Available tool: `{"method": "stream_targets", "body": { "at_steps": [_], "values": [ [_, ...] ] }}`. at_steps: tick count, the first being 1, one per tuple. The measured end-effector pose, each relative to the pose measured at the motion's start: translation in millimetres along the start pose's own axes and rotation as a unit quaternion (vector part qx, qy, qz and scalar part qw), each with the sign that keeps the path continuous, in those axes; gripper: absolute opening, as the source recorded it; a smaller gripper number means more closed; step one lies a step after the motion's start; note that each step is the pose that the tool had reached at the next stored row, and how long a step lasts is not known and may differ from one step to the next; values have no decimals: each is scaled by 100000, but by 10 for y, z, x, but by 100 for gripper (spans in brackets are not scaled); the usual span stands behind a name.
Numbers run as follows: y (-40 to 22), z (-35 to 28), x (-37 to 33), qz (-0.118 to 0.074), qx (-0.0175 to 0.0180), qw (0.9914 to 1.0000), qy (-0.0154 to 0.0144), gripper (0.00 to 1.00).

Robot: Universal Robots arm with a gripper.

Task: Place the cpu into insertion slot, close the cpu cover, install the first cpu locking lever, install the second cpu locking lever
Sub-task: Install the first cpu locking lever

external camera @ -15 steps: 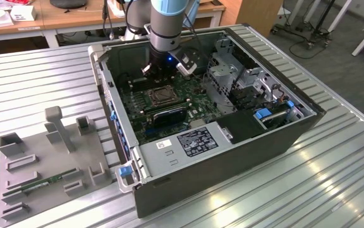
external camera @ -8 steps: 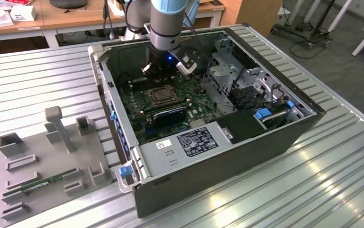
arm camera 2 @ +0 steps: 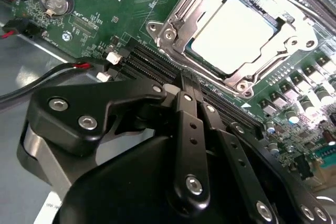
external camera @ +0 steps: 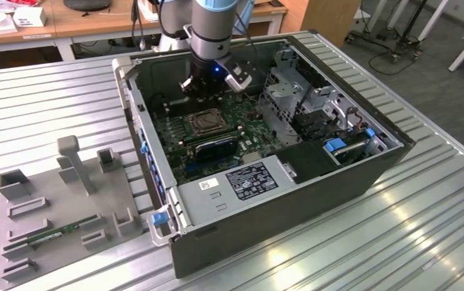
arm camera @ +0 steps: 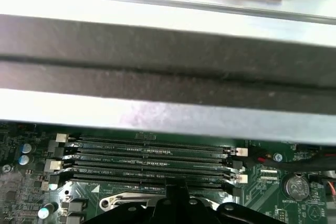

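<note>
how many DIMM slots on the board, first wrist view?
4 memory slots, long, black and parallel, stacked side by side between the case wall and the gripper. All look empty. The gripper hides part of the nearest one; more could sit behind it.

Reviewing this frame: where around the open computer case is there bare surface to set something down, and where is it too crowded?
Free: the ribbed metal table on the exterior view's left of the computer case, behind the gray fixture tray, and the table stretch in front of the case toward the exterior view's right. Crowded: inside the case, where the tool hangs beside the cpu.
</note>
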State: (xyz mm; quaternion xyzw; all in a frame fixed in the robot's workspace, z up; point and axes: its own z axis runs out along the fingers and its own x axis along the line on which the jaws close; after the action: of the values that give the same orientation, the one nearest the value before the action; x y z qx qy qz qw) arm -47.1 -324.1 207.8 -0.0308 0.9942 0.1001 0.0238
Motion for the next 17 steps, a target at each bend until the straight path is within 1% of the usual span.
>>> {"method": "stream_targets", "body": {
  "at_steps": [3, 5, 6, 7, 8, 9, 10, 12, 14, 16, 17],
  "values": [
    [9, -43, -2, 0, 7, 100000, 3, 11],
    [12, -59, -4, -11, 113, 100000, 9, 11],
    [13, -60, -4, -5, 297, 100000, 9, 11],
    [13, -62, -4, 1, 689, 99998, 36, 11],
    [12, -62, -4, 3, 1324, 99991, 75, 11],
    [12, -62, -4, 7, 2088, 99978, 123, 11],
    [12, -62, -3, -3, 2987, 99955, 177, 11],
    [12, -62, -4, -37, 4861, 99881, 289, 11],
    [12, -63, -4, -93, 6654, 99778, 400, 11],
    [13, -62, -4, -154, 8422, 99643, 515, 11],
    [12, -62, -4, -182, 9105, 99583, 559, 11]
  ]
}}
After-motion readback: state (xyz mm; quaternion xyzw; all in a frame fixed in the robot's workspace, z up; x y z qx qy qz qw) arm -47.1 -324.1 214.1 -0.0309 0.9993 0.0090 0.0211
